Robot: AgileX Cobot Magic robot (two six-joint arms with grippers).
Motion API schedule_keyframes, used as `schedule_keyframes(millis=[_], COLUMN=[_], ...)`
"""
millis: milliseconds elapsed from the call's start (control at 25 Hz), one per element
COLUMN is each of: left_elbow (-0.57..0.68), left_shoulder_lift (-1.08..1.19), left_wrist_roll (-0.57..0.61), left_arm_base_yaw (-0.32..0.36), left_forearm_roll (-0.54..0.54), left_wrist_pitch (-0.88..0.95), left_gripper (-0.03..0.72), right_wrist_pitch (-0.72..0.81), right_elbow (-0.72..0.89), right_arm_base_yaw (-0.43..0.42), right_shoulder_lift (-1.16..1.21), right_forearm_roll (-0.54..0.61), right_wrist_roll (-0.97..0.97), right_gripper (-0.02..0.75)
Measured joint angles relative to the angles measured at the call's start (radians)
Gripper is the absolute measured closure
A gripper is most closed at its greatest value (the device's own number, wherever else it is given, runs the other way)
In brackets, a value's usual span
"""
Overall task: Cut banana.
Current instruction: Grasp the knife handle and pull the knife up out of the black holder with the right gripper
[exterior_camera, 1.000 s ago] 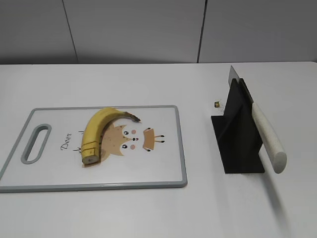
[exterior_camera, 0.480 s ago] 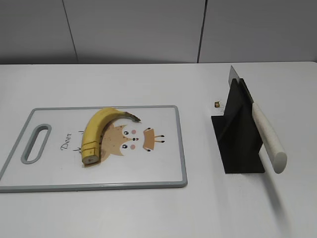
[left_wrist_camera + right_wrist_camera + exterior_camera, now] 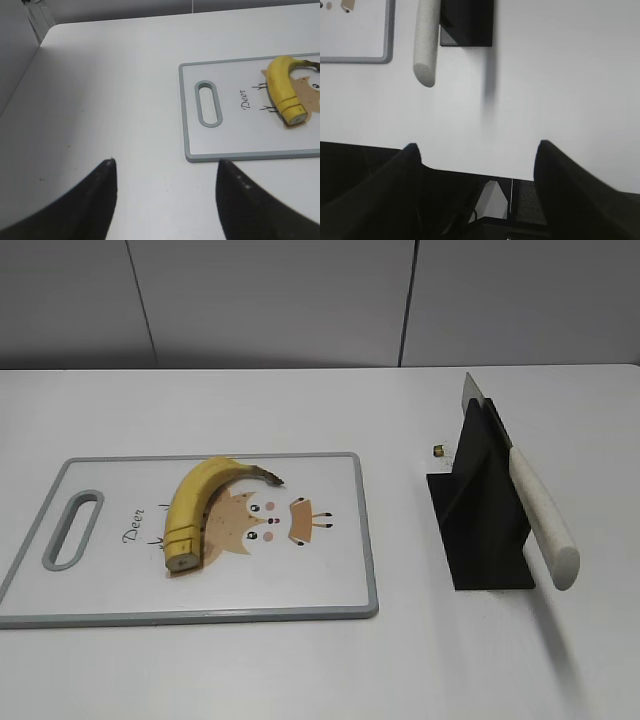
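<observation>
Yellow banana [image 3: 200,502] lies on the board [image 3: 340,570], cut end near. White knife [image 3: 540,515] sits in its stand [image 3: 480,530]. Both claws [image 3: 165,200] [image 3: 477,165] gape, empty. Best to grab the handle square, then lift straight.

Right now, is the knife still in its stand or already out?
In the stand. The knife rests in the black holder, handle sticking out toward the camera, blade tip showing above it. Neither gripper touches it.

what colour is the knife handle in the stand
The knife handle is off-white with a slightly speckled look; the exterior view shows it best, slanting out of the black stand.
</observation>
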Motion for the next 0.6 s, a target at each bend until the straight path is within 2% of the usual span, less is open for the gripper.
schedule_keyframes(millis=[280,360,600], left_elbow=[0.000,0.000,0.000], left_shoulder_lift=[0.000,0.000,0.000], left_wrist_roll=[0.000,0.000,0.000], left_arm_base_yaw=[0.000,0.000,0.000], left_forearm_roll=[0.000,0.000,0.000], left_wrist_pitch=[0.000,0.000,0.000], left_gripper=[0.096,0.099,0.099], right_wrist_pitch=[0.002,0.002,0.001], right_elbow=[-0.126,-0.167,-0.250], right_arm_base_yaw=[0.222,0.262,0.281], right_shoulder_lift=[0.178,0.236,0.394], right_forearm_roll=[-0.075,-0.091,-0.095], right_wrist_roll=[0.092,0.138,0.175], right_gripper=[0.216,0.218,0.218])
